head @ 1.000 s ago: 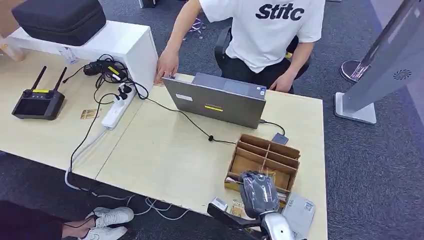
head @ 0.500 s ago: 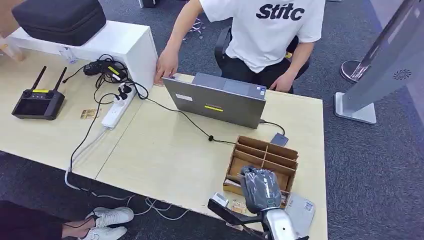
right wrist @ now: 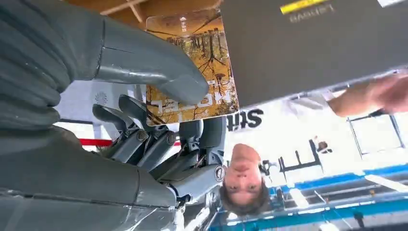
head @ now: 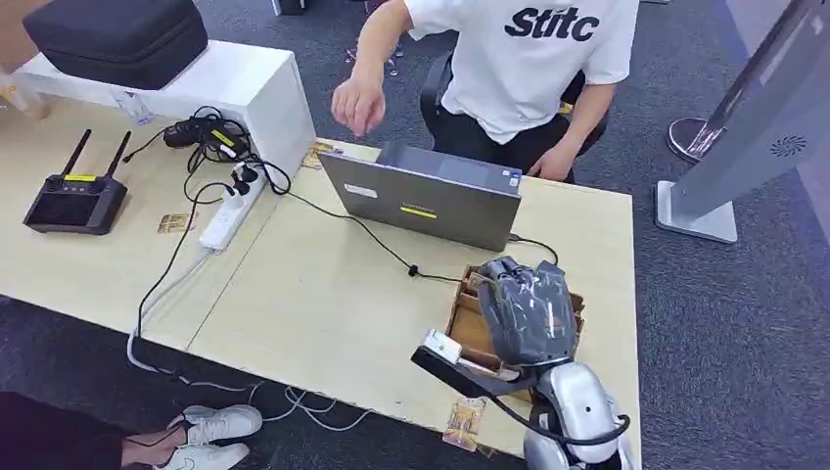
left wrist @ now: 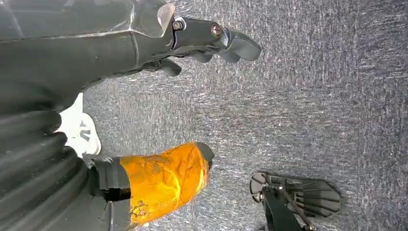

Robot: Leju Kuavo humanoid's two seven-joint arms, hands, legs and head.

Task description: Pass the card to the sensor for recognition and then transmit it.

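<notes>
Raised from the table's near edge a second ago, our right hand [head: 526, 311] now hovers over the cardboard divider box [head: 468, 315], and the person's hand [head: 357, 101] that rested by the laptop has lifted into the air. We go from largest to smallest: the pale wooden table [head: 323, 294] carries an open grey laptop [head: 423, 196] facing the seated person in a white T-shirt [head: 519, 54]; left of it sit a white power strip [head: 231, 211] and a black controller with two antennas [head: 76, 196]. Our right hand pinches the card [right wrist: 195, 67], a picture of trees, between the thick thumb [right wrist: 144, 55] and the darker fingers [right wrist: 144, 130], held upright just short of the laptop's lid. A small grey sensor [head: 548, 271] lies on the table behind the box. Another card [head: 463, 423] lies at the table's near edge. Our left hand [left wrist: 211, 41] hangs above the grey carpet [left wrist: 312, 96], fingers loosely apart, holding nothing.
</notes>
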